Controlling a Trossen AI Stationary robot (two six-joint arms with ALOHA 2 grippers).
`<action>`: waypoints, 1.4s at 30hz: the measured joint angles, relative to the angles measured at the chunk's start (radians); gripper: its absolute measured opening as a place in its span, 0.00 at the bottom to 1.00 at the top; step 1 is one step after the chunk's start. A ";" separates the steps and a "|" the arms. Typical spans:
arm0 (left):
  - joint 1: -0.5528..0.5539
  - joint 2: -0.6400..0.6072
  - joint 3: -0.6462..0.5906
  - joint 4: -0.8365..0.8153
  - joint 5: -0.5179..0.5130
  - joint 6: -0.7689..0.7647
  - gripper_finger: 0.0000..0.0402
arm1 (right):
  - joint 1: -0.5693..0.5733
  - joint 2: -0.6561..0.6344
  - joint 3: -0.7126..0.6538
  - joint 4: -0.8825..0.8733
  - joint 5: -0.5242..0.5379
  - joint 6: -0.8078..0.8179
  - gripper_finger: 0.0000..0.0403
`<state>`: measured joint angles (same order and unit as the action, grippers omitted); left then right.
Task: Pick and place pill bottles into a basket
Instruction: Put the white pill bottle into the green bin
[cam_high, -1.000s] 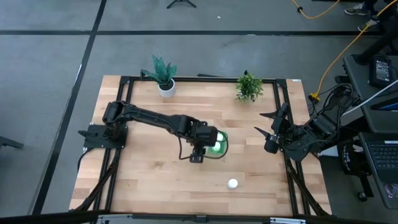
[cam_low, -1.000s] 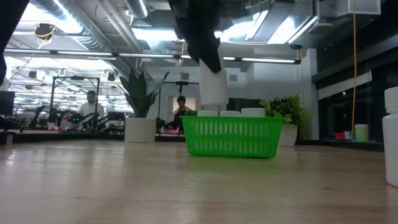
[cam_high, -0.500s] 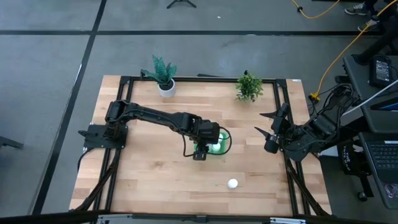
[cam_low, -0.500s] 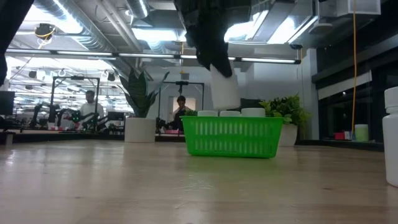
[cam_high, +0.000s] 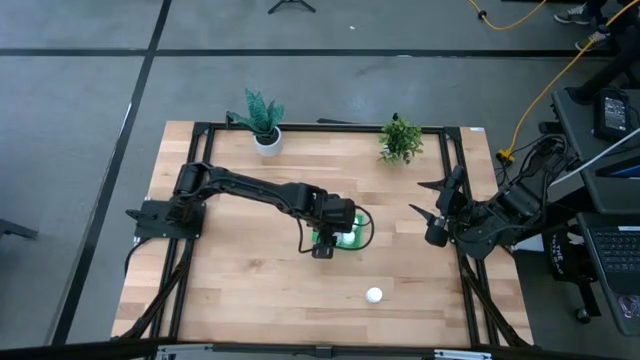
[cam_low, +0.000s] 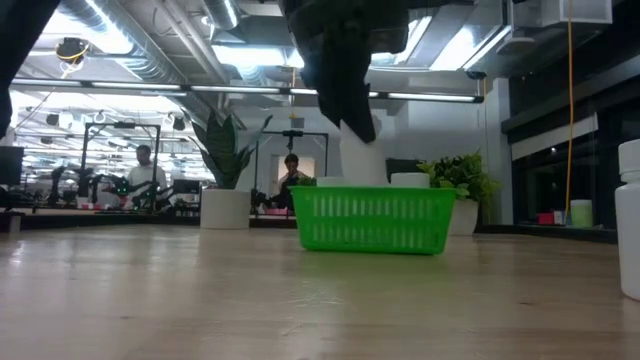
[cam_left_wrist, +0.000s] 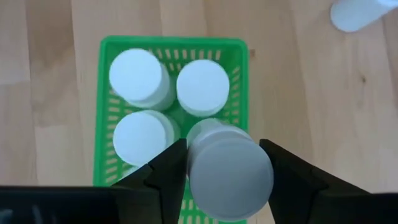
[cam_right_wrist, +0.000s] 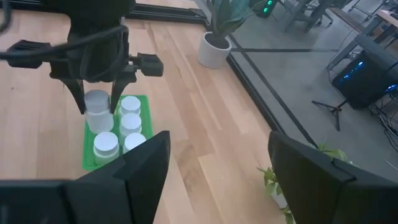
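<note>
four white pill bottles (cam_left_wrist: 142, 78) stand in the green basket (cam_left_wrist: 106, 53); a fifth (cam_left_wrist: 229, 169) hangs above; another (cam_high: 374, 295) stands apart.

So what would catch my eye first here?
Probably the left gripper mid-table, holding a white bottle over the bright green basket, where four bottles already stand. Next, one lone bottle on the wood nearer the table's front edge, and the right gripper waiting open at the right side.

Two potted plants at table's far edge: white-potted one (cam_high: 263, 118), bushy one (cam_high: 400, 139). Two people seated in background (cam_low: 146, 178).
</note>
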<state>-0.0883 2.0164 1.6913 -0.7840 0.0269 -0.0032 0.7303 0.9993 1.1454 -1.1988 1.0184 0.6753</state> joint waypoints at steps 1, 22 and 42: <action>0.000 0.001 0.000 0.002 0.000 0.000 0.42 | 0.000 0.000 0.000 0.000 0.000 0.000 0.68; 0.002 0.050 0.000 0.008 0.023 0.010 0.52 | 0.000 0.000 0.000 0.001 -0.021 -0.001 0.68; -0.026 0.040 0.182 -0.144 -0.043 0.012 0.58 | 0.000 0.000 0.000 0.012 -0.101 -0.041 0.68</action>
<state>-0.1148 2.0560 1.8733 -0.9281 -0.0161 0.0091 0.7307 0.9989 1.1454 -1.1870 0.9178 0.6348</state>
